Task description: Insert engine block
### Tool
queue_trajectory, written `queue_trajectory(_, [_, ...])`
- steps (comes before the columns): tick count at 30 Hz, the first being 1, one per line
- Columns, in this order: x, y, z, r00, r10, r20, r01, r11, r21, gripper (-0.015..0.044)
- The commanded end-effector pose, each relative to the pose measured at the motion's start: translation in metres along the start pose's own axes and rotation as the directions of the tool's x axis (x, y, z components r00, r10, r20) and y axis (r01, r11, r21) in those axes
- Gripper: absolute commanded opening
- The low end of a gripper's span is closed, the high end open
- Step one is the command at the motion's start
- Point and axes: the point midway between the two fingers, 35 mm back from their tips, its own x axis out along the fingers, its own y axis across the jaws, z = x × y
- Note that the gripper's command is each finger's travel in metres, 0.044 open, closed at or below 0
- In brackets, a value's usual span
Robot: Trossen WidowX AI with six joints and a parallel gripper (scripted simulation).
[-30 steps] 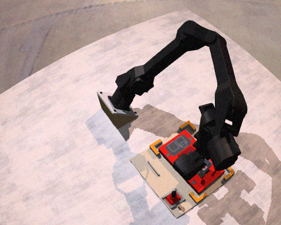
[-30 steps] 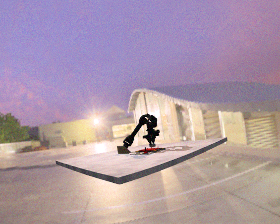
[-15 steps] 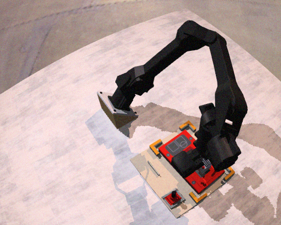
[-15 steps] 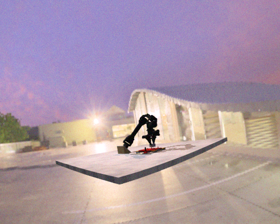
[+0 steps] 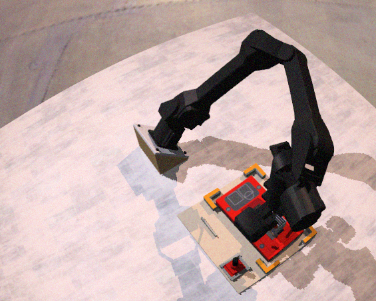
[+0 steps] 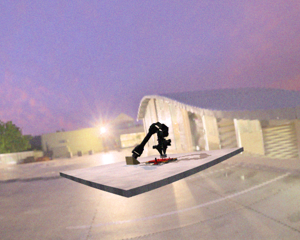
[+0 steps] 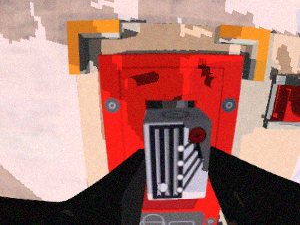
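The red car body (image 5: 240, 208) (image 6: 162, 160) (image 7: 115, 144) lies flat between orange corner brackets. My gripper (image 5: 276, 226) (image 7: 175, 154) points down over it, shut on the grey engine block (image 5: 280, 220) (image 7: 162, 174). The block has a striped top and a dark red round spot. In the wrist view it stands between my two black fingers, over the body. The dark opening (image 7: 168, 104) shows just past the block's far side; the rest is hidden beneath the block. The rib and the slot side cannot be made out. The block's exact height over the opening is unclear.
The pale board (image 5: 191, 218) carries orange brackets (image 5: 254, 170) (image 7: 74, 51) at the body's corners. A small red piece (image 5: 233, 267) with a black knob sits in a grey frame beside the body. A thin grey bar (image 5: 209, 227) lies on the board. The arm's wedge-shaped base (image 5: 150, 151) stands behind.
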Motion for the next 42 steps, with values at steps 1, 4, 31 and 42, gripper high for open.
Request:
queue_trajectory(1, [0.0009,0.001,0.0002,1.0,0.004,0.004,-0.004,1.0,0.001,0.0159])
queue_trajectory(4, [0.0016,0.001,0.0001,1.0,0.004,0.004,-0.004,1.0,0.031,0.0159])
queue_trajectory(31, [0.0081,0.0011,0.0001,1.0,0.004,0.004,-0.004,1.0,0.026,0.0159])
queue_trajectory(42, [0.0108,0.0011,0.0001,1.0,0.004,0.004,-0.004,0.999,0.04,0.0159])
